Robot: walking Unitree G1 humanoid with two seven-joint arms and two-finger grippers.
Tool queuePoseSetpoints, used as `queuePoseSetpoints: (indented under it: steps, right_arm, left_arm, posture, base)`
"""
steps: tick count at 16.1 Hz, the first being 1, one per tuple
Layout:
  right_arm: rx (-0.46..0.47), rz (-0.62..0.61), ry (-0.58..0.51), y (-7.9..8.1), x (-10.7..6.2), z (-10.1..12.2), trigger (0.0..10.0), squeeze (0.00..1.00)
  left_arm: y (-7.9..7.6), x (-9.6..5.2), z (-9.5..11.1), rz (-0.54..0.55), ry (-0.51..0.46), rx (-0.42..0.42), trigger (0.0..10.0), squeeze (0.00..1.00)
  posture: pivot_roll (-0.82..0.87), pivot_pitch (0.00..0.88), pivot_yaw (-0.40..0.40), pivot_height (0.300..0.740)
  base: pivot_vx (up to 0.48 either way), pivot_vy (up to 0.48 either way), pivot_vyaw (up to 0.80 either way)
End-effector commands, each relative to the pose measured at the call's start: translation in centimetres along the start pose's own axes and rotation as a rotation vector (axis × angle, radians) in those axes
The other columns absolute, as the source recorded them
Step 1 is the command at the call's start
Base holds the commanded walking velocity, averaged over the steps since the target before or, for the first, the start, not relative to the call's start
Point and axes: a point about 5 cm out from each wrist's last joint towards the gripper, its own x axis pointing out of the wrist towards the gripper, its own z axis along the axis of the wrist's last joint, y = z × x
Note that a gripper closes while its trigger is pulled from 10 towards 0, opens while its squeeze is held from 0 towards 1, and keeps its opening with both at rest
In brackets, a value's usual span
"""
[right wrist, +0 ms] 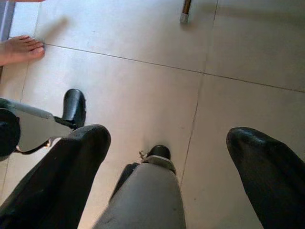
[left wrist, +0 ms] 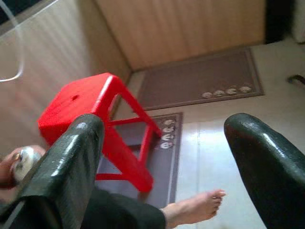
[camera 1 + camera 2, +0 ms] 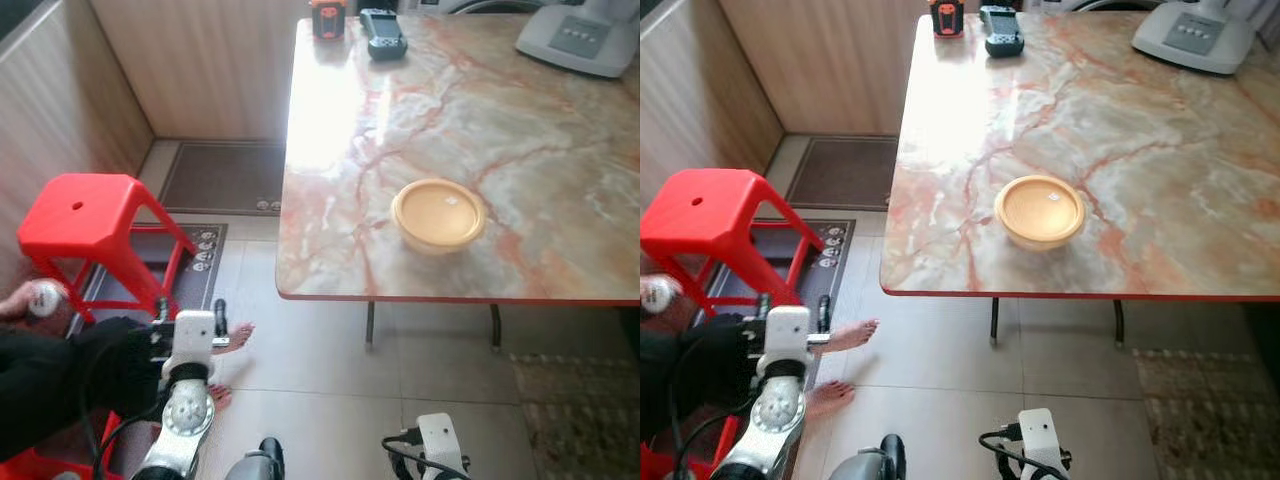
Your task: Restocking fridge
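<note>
Both pincers low and empty; one tub on the table, fridge out of sight.

Left to right we count: one person seated, with two bare feet [image 3: 232,338] on the floor; two red stools [image 3: 85,215]; our left pincer [image 2: 162,157], fingers spread wide, nothing between them; our right pincer [image 1: 167,167], likewise agape and empty over the tiles; one marble table [image 3: 330,210]. On it sit one lidded yellow tub [image 3: 438,213], near the front edge, two handsets [image 3: 382,32] at the far end, and one grey appliance [image 3: 580,38]. We judge the tub is stock awaiting the fridge, or a leftover; we cannot tell which.
</note>
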Motion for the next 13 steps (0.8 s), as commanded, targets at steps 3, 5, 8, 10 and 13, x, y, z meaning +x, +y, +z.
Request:
queuePoseSetpoints:
  steps: [3,5,8,10,13]
  right_arm:
    - [0.0,-0.006,0.03,-0.1,-0.3,-1.0,10.0,0.0]
    - [-0.004,-0.002,0.032,-0.1,-0.3,-1.0,10.0,0.0]
    - [-0.004,0.002,0.031,-0.1,-0.3,-1.0,10.0,0.0]
    - [-0.001,-0.001,0.033,-0.3,-0.4,-1.2,10.0,0.0]
    - [0.006,-0.009,0.039,-0.8,-0.7,-1.9,10.0,0.0]
  left_arm:
    - [1.7,2.4,4.7,0.09,-0.218,-0.022,10.0,0.0]
    - [2.1,4.6,10.5,0.109,-0.425,-0.084,10.0,0.0]
    - [-0.7,5.3,12.8,-0.086,-0.386,-0.269,10.0,0.0]
    - [-2.4,4.5,13.6,-0.192,-0.409,-0.257,10.0,0.0]
    - [-3.6,3.4,13.0,-0.263,-0.348,-0.328,10.0,0.0]
  posture:
    - [-0.03,0.191,0.021,0.74]
    - [-0.03,0.195,0.02,0.74]
    - [-0.03,0.2,0.019,0.74]
    - [-0.03,0.205,0.021,0.74]
    - [-0.04,0.209,0.023,0.74]
  base:
    - [0.0,0.0,0.0]
    - [0.0,0.0,0.0]
    - [0.0,0.0,0.0]
    - [0.0,0.0,0.0]
    - [0.0,0.0,0.0]
